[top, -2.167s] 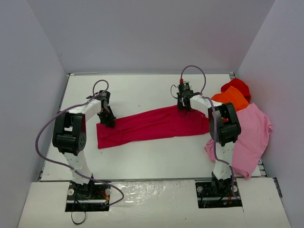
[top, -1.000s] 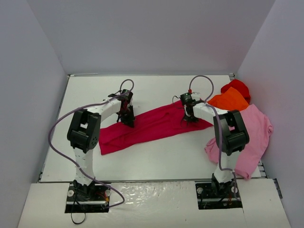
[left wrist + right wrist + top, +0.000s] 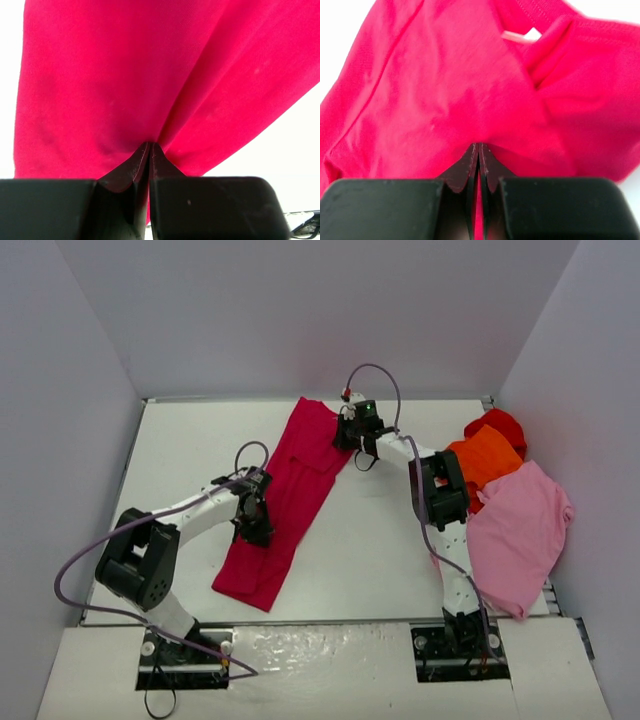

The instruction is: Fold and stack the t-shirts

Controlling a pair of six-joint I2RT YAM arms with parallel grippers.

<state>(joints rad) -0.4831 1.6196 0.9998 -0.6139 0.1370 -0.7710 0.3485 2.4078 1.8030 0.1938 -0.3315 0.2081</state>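
Table (image 3: 380,560): white, with pale walls on three sides; all four shirts are on it.
Crimson t-shirt (image 3: 292,485): a long narrow strip running diagonally from the far middle of the table towards the near left. Each gripper holds one part of it.
Light pink t-shirt (image 3: 520,535): spread loosely at the right edge of the table, beside the right arm, well apart from the crimson one.
Orange t-shirt (image 3: 488,455): bunched just beyond the pink one, overlapping its far edge.
Bright red t-shirt (image 3: 500,423): crumpled in the far right corner, touching the orange one.
Left gripper (image 3: 150,146): jaws pressed together on a pinch of crimson cloth, around the middle of the strip's width in its nearer half.
Right gripper (image 3: 478,146): jaws pressed together on crimson cloth at the strip's far end, near the collar.
White tag (image 3: 520,36): small, inside the collar, just beyond the right gripper.
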